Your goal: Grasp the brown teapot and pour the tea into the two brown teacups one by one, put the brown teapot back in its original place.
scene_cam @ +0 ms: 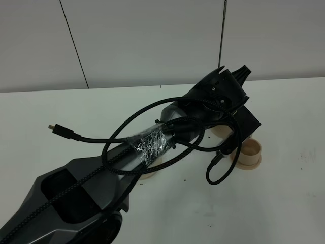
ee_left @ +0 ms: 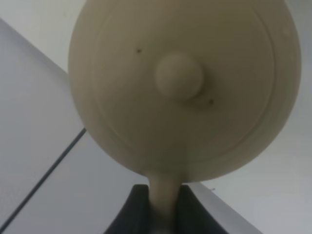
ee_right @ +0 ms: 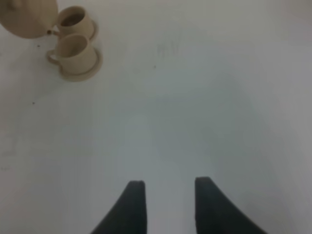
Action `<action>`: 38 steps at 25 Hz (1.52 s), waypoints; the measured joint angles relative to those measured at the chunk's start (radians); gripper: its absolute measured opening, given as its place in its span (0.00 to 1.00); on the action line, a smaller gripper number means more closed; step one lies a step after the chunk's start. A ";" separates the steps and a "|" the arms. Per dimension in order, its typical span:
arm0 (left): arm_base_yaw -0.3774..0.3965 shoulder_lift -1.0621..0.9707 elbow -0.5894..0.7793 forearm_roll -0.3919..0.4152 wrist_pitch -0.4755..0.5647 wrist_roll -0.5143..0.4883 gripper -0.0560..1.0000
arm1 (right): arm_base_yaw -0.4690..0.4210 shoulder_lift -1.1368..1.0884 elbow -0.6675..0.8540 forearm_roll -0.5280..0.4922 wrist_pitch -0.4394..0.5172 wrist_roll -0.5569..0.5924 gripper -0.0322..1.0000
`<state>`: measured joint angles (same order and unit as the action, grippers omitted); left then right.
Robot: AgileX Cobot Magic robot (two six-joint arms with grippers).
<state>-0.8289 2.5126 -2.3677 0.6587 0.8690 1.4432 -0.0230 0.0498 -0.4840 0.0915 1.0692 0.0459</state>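
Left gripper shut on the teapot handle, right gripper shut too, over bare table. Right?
No, one thing is off: the right gripper is open. The right wrist view shows its jaws apart with nothing between them, over the table. The left gripper is indeed shut on the brown teapot by its handle.

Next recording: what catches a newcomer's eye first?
The brown teapot fills the left wrist view, its handle pinched in the left gripper. From above, the cabled left arm stretches across the table, hiding the pot. The right gripper hangs open, the two brown teacups far off.
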 joint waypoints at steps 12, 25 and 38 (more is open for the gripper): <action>-0.001 0.004 0.000 0.005 -0.030 0.036 0.21 | 0.000 0.000 0.000 0.000 0.000 0.000 0.26; -0.001 0.004 0.000 0.005 -0.050 0.076 0.21 | 0.000 0.000 0.000 0.000 0.000 0.000 0.26; -0.001 0.011 0.000 0.023 -0.076 0.095 0.21 | 0.000 0.000 0.000 0.000 0.000 0.000 0.26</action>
<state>-0.8299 2.5236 -2.3677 0.6816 0.7933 1.5379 -0.0230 0.0498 -0.4840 0.0915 1.0692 0.0459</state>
